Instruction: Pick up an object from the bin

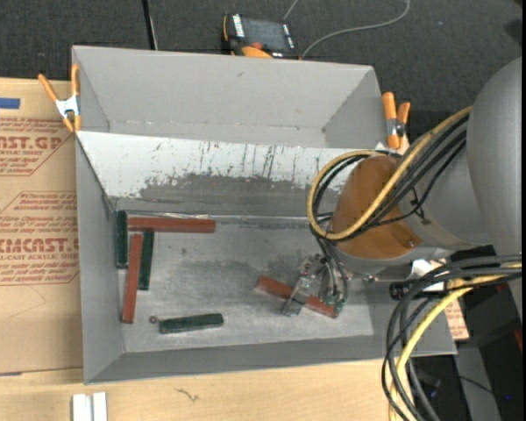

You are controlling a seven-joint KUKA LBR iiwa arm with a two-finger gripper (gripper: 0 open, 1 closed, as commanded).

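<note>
That red flat stick (273, 286) is in the front right part of the grey metal bin (219, 257), long axis running left-right and dipping a bit to the right. The gripper (320, 289) sits over its middle (that part's hidden, and I can't tell if it's open or clamped). There's also a dark green stick (190, 323) near the front wall, and red and green sticks (131, 283) bunched at the left.

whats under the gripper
A red stick lies on the bin floor under the gripper, with its left end poking out. The gripper covers the stick's middle, so contact there cannot be seen.
</note>
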